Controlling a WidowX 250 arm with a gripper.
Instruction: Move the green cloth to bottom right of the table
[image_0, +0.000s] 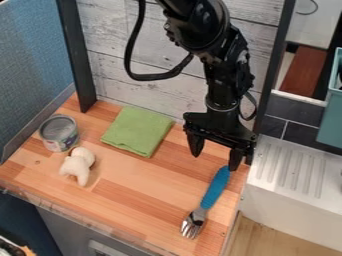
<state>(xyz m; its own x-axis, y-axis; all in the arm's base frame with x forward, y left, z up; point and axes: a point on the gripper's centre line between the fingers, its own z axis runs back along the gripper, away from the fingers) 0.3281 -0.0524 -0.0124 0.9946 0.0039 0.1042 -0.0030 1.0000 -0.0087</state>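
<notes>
1. Cloth (138, 131), green, folded to a rough square; lay flat in the left-centre of the frame, toward the far edge of the table; stood apart from the gripper and from the tin.
2. Table (127, 200), wooden, striped in light and reddish brown; spread from the left of the frame to the lower centre; its bottom right corner lay at the lower centre of the frame, below the fork.
3. Gripper (214, 161), black, two-fingered; hung right of centre in the frame, pointing down over the right part of the table; fingers spread well apart, one at either side of a wide gap.
4. Arm (224, 65), black; came in from the top edge of the frame, with a cable (157, 76) looped at its left.
5. Fork (215, 187), blue-handled, with metal tines; lay aslant in the lower right-centre, tines toward the bottom of the frame; handle end just beside the right-hand finger, contact impossible to tell.
6. Tin (59, 133), open-topped, with a printed label; stood at the left of the frame.
7. Soft toy (78, 165), white; lay just below the tin, left of the frame.
8. Drainer (290, 167), white, ridged; occupied the right edge, beside the table.
</notes>
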